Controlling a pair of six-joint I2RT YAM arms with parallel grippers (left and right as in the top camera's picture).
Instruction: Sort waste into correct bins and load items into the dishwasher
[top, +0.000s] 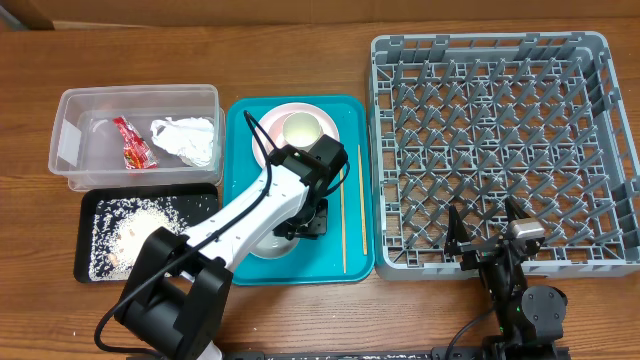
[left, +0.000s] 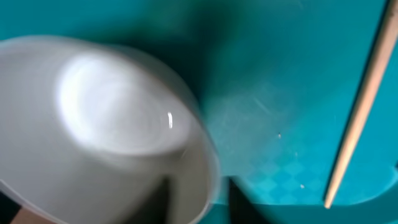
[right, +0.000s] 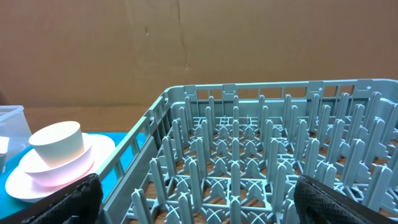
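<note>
Left claw (top: 303, 222): over a whitish bowl (left: 124, 124) on the teal tray (top: 347, 115); it is opening, not gripping.
Right claw (top: 483, 228): spread, empty, at the grey rack's (top: 490, 42) near edge.
Cup (top: 302, 128): on the pink plate (top: 270, 115).
Wrapper (top: 135, 143), napkin (top: 185, 140): in the clear tub (top: 70, 120).
Rice (top: 135, 225): in the black tray (top: 86, 215).

A brown wooden surface (top: 300, 60) carries a teal tray (top: 330, 255) beneath the left gripper (top: 300, 222), a clear tub (top: 135, 92) and a black tray (top: 85, 240) to that gripper's left, and a grey dish rack (top: 490, 40) ahead of the right gripper (top: 485, 215).
</note>
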